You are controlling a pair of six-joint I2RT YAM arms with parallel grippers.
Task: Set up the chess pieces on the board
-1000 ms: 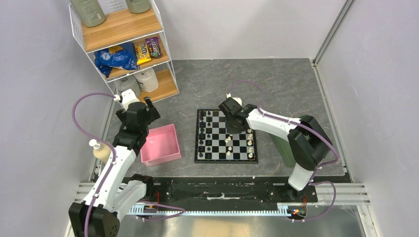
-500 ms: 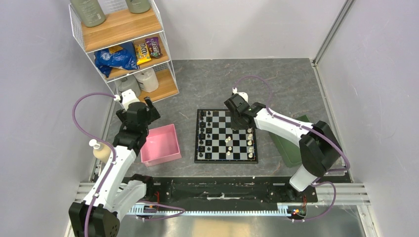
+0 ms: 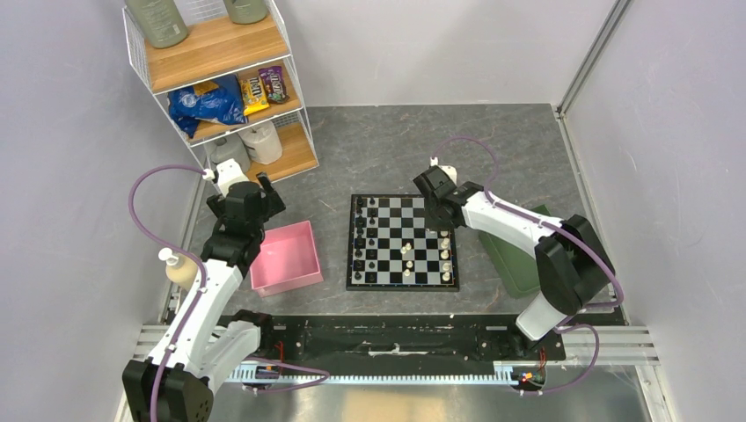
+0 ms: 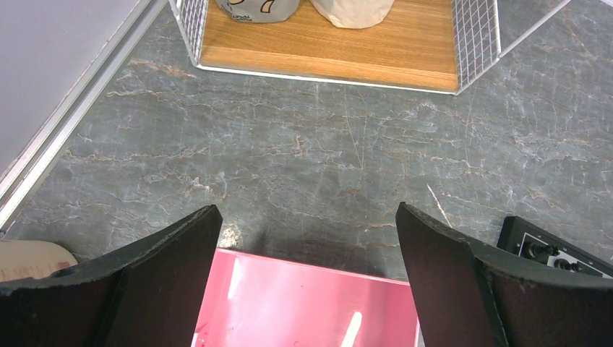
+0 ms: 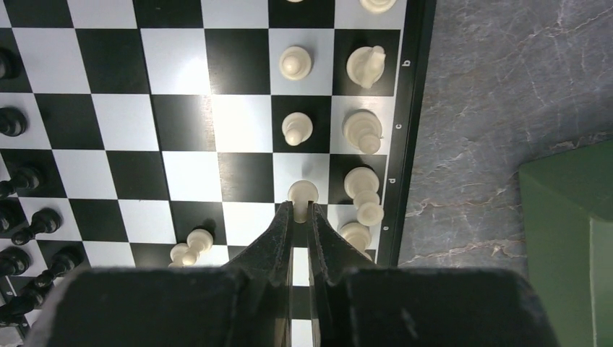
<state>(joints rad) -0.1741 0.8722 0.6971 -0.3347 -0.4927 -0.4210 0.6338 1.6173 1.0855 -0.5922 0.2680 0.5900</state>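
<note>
The chequered board (image 3: 401, 286) lies mid-table, with black pieces (image 3: 361, 237) along its left side and white pieces (image 3: 446, 251) along its right. My right gripper (image 3: 437, 217) is over the board's far right part. In the right wrist view the gripper (image 5: 301, 211) is shut on a white pawn (image 5: 302, 191), next to white pieces (image 5: 362, 130) on the edge column. A white piece (image 5: 189, 244) lies apart on the board (image 5: 181, 58). My left gripper (image 3: 255, 198) is open and empty; in the left wrist view it (image 4: 307, 238) hangs over the far edge of the pink tray (image 4: 303, 303).
The pink tray (image 3: 286, 259) sits left of the board and a green tray (image 3: 515, 255) sits right of it. A wire shelf (image 3: 224, 79) with snacks stands at the back left. A pump bottle (image 3: 180, 268) stands by my left arm.
My right gripper has moved to the right across the far part of the board, holding the white pawn. The left arm has not moved.
</note>
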